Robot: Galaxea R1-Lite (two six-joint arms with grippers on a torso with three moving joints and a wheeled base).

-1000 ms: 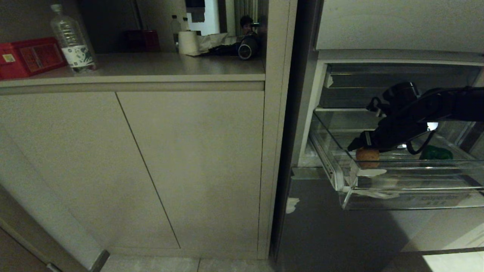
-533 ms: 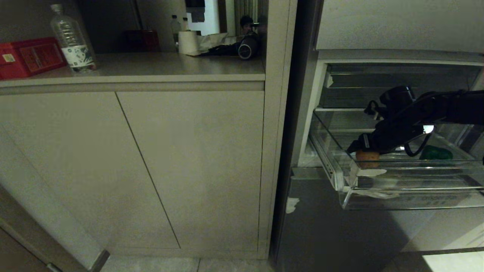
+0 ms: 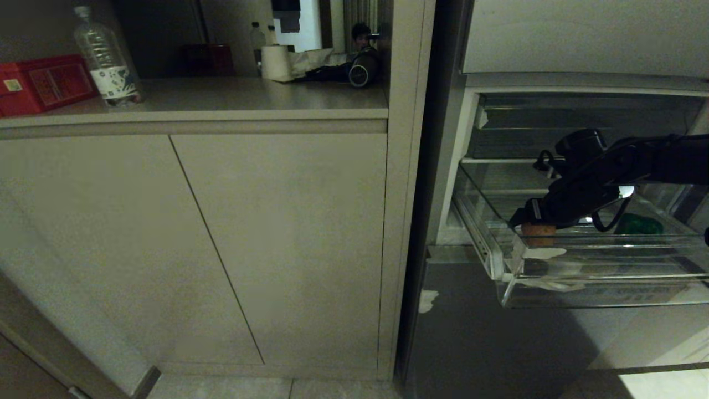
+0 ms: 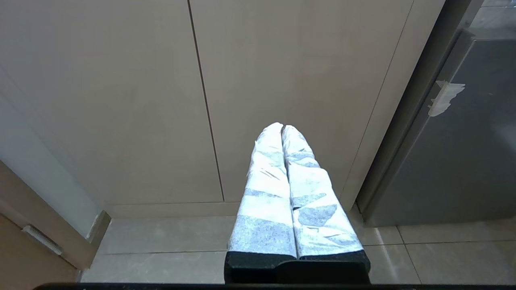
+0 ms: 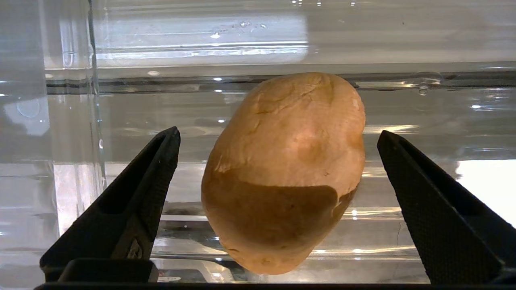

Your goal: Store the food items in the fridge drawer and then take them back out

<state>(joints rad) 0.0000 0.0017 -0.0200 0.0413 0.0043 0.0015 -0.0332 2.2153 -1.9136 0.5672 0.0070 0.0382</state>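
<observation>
Main risk from here, as I judge it: the potato (image 5: 284, 173) is rounded and sits on the smooth clear floor of the fridge drawer (image 3: 604, 288), so if I close off-centre it could roll or squirt out sideways, or I clip the drawer's front wall w/ a fingertip. It's near the drawer's left front corner, so not much room on that side. A green item (image 3: 638, 224) lies further right in the same drawer, well apart, no issue there.

My right gripper (image 5: 278, 161) is inside the drawer, jaws spread wide, one either side of the potato, not touching it, holding nothing. Left gripper (image 4: 282, 129) parked low by the cabinet doors (image 4: 201, 80), fingers pressed together, empty
</observation>
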